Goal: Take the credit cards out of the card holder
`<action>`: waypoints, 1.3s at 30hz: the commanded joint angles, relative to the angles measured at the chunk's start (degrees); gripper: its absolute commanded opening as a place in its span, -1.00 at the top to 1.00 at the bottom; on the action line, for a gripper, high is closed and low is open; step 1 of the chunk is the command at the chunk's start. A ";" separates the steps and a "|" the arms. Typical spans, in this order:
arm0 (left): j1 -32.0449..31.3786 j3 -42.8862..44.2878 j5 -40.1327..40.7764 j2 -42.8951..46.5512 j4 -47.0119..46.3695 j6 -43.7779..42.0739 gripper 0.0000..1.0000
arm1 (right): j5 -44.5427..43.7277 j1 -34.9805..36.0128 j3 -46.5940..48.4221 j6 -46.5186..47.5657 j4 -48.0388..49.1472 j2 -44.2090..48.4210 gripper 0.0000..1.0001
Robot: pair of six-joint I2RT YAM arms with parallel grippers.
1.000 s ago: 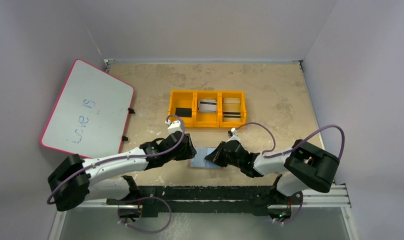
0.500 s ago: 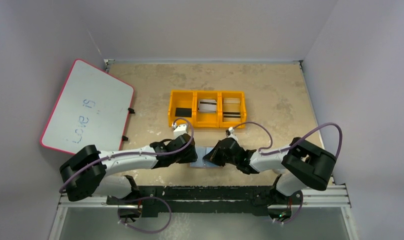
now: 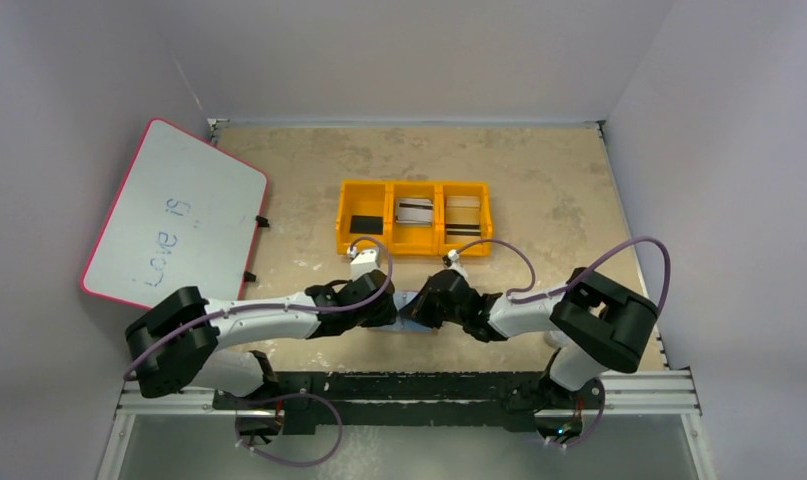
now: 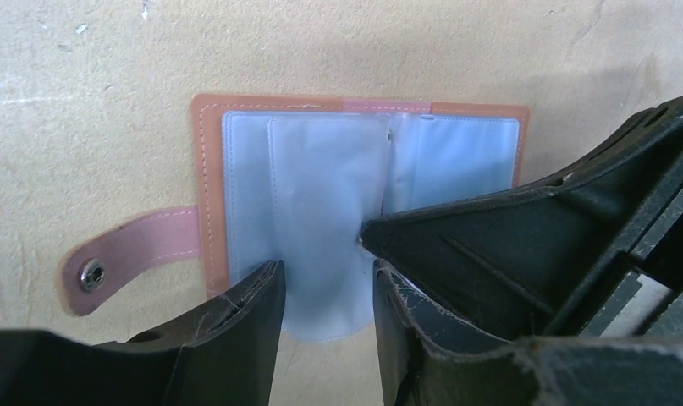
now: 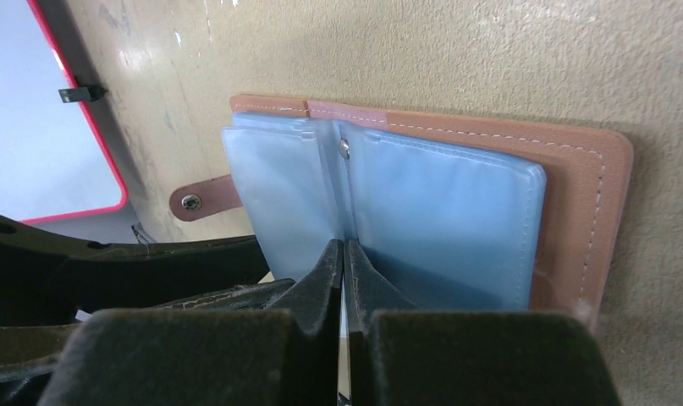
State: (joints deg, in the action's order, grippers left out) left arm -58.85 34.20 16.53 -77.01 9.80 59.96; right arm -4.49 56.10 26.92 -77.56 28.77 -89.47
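Note:
The card holder [image 4: 209, 186] lies open and flat on the table, tan-brown leather with a snap tab [image 4: 126, 258] to its left. In the top view [image 3: 409, 322] both grippers mostly cover it. A pale blue-grey plastic sleeve sticks out past its near edge. My left gripper [image 4: 325, 271] is open, one finger on each side of that sleeve's near end. My right gripper [image 5: 344, 247] is shut, its tips on the centre fold of the holder [image 5: 587, 211]. It also shows in the left wrist view [image 4: 365, 233]. The grippers almost touch.
An orange three-compartment tray [image 3: 414, 183] with a few dark and pale cards stands just beyond the card holder. A red-rimmed whiteboard [image 3: 174, 215] leans at the far left. Walls close the table on three sides.
My left gripper has moved right and my right gripper left, both closing in over the card holder. It is now almost covered in the top view.

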 commanded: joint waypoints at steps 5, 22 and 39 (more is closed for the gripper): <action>-1.87 3.44 7.98 1.78 8.09 0.56 0.12 | -0.47 -0.27 0.83 1.09 -5.09 -1.93 1.00; -3.29 3.25 4.84 0.23 2.05 -0.17 0.47 | 0.39 -0.29 1.62 2.11 -4.26 -3.29 1.00; -3.24 5.16 2.13 3.92 1.90 -3.15 0.59 | 0.81 -0.24 2.42 3.55 -4.26 -3.54 1.00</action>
State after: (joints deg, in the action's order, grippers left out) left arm -61.52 36.21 20.47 -71.64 14.59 56.77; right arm -2.39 55.42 29.19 -75.61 28.80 -91.59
